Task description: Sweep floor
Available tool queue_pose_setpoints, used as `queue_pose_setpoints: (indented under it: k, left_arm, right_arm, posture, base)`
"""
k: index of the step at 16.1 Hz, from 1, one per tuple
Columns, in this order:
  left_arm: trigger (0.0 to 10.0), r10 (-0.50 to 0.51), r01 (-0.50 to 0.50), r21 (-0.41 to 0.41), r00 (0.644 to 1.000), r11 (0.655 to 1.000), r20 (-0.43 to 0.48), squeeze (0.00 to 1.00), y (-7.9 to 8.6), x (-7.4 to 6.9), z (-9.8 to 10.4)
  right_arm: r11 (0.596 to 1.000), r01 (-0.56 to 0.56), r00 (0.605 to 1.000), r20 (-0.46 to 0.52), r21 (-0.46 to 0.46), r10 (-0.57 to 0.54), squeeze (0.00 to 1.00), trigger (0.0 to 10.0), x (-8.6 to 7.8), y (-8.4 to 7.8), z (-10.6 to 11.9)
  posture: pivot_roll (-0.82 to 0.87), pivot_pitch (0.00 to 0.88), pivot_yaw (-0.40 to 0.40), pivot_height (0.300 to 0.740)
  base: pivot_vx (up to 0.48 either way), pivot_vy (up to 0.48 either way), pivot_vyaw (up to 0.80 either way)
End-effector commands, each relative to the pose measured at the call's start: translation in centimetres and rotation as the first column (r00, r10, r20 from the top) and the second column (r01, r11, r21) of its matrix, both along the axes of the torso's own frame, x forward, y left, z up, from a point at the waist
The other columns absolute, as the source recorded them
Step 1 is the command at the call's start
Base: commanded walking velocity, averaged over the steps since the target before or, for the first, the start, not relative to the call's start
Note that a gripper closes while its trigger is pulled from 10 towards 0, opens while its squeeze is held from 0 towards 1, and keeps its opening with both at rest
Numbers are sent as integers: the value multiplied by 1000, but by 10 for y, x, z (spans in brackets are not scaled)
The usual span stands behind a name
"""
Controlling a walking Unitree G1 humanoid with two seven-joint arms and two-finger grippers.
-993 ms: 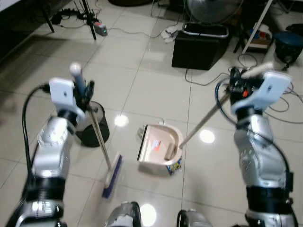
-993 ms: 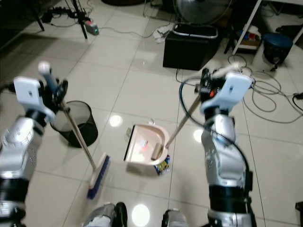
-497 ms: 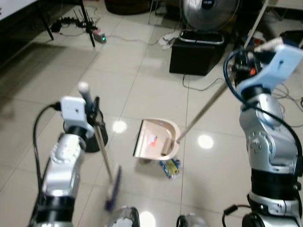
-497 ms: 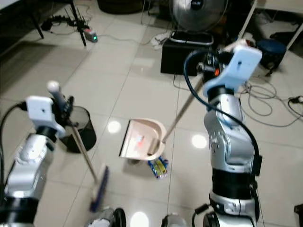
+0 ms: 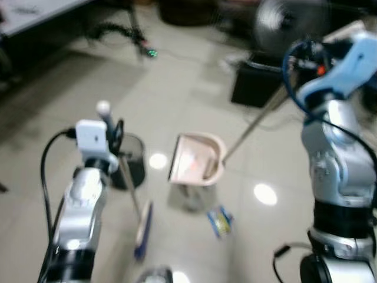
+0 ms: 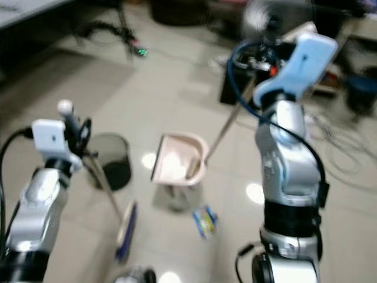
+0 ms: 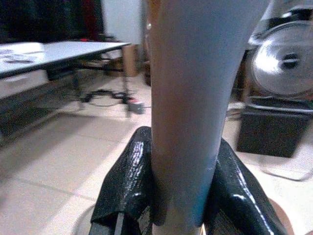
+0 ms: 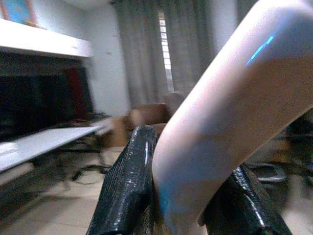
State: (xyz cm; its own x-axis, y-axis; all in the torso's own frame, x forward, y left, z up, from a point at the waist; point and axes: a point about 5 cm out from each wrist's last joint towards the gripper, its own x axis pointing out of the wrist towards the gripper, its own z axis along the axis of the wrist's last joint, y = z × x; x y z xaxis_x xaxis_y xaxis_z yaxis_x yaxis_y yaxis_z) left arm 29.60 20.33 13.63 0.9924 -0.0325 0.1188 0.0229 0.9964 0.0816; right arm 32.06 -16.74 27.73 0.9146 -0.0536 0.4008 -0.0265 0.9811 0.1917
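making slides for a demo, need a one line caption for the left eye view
Humanoid's left gripper holds a broom while its right gripper lifts a dustpan above a wrapper on the tiled floor.

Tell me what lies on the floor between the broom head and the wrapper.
Bare tile, in the left eye view: nothing sits between the broom head and the wrapper. The dustpan hangs farther back.

Head stereo pair looked forward and down from above the arms at tiled floor (image 5: 177,106), blurred; both eyes shared the dustpan (image 5: 197,159), broom (image 5: 141,221), bin (image 5: 132,168) and fan (image 6: 268,17), the right eye offset slightly. Left wrist camera sat very close along its fingers (image 7: 124,186), facing across the room at a table (image 7: 54,51) and the fan (image 7: 286,61). Right wrist camera, equally close, faced curtains (image 8: 161,54) and a table (image 8: 44,142).
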Motion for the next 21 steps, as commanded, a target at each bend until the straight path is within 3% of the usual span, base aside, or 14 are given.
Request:
queue_pose_setpoints:
  k: [1,7,12,21]
  left_arm:
    - [10000,-13,12,15,999,1000,38,0,-5,1,10]
    - [10000,-12,11,25,1000,1000,27,0,-6,-1,7]
    - [10000,-10,10,28,1000,1000,20,0,-6,-2,5]
    - [10000,-14,14,41,1000,999,-2,0,-5,-5,1]
  right_arm:
    - [999,38,998,56,18,-39,0,10000,-4,-10,14]
    - [999,35,998,46,28,-36,0,10000,-3,-12,12]
    - [997,54,998,30,50,-56,0,10000,-2,-16,10]
    - [992,86,995,32,95,-90,0,10000,-1,-23,9]
  posture:
    - [-90,26,27,740]
    - [-90,22,21,740]
    - [-89,23,17,740]
    - [-84,38,15,740]
  base:
    - [386,0,0]
    - [396,0,0]
    - [409,0,763]
    - [408,0,0]
